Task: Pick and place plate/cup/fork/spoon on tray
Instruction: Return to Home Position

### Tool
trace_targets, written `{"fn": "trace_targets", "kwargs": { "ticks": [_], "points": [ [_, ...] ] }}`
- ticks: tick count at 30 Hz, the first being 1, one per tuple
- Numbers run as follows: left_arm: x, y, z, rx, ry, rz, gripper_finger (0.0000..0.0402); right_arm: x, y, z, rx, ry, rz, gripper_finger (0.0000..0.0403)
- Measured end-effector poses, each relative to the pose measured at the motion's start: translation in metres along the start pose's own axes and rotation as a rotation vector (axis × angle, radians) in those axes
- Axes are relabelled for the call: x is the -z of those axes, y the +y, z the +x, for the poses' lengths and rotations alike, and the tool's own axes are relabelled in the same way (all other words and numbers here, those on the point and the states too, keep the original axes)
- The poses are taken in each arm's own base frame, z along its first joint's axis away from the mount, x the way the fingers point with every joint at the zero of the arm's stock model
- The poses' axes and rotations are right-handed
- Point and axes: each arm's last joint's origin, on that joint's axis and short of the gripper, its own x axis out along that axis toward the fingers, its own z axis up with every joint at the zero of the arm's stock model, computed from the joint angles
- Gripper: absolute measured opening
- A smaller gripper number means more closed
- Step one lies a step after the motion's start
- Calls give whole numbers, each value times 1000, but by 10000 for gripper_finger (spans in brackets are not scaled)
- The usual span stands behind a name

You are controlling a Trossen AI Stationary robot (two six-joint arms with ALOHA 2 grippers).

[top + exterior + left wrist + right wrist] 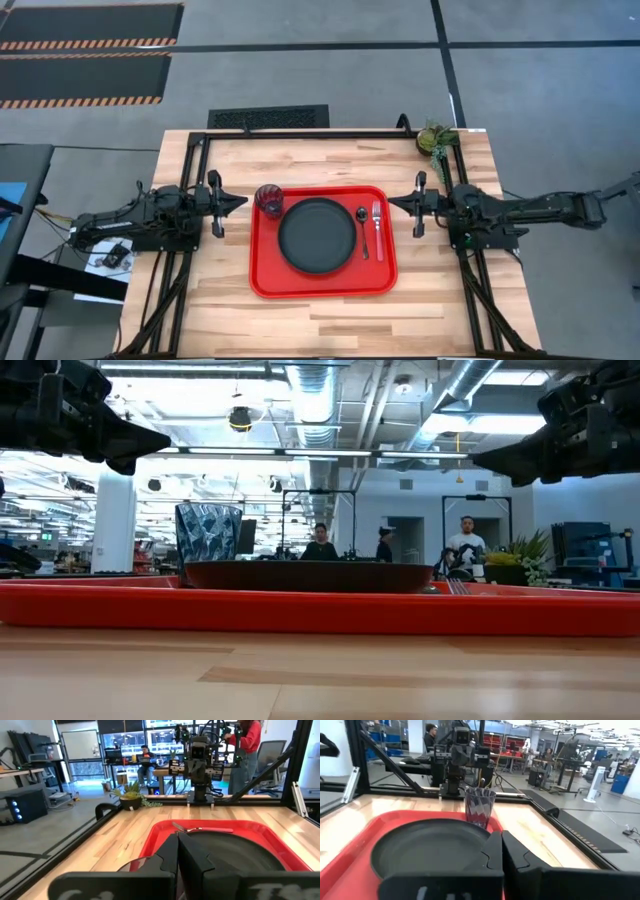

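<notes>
The red tray [270,285] lies in the middle of the table. The black plate [318,235] rests flat in its centre. The dark tumbler cup [268,199] stands upright in the tray's far left corner. The black spoon [362,230] and the pale fork [377,217] lie side by side on the tray's right part. My left gripper [243,201] is shut and empty, raised just left of the tray. My right gripper [393,203] is shut and empty, raised just right of the tray.
A small green potted plant [438,138] stands at the table's far right corner. A black frame [300,134] runs along the table's far and side edges. Bare wood lies in front of the tray. People stand in the room beyond.
</notes>
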Motion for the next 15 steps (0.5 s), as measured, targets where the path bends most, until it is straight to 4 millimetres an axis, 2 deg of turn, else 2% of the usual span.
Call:
{"fn": "trace_targets", "kwargs": {
  "ticks": [9,12,15],
  "points": [
    [1,0,1,0,-12,0,0,0,-8,-23,35,-6,22,3],
    [9,0,4,-2,-45,-2,0,1,-11,-31,61,-9,28,3],
    [8,-1,4,11,-76,-25,0,1,-14,-31,80,-9,41,3]
  ]
}}
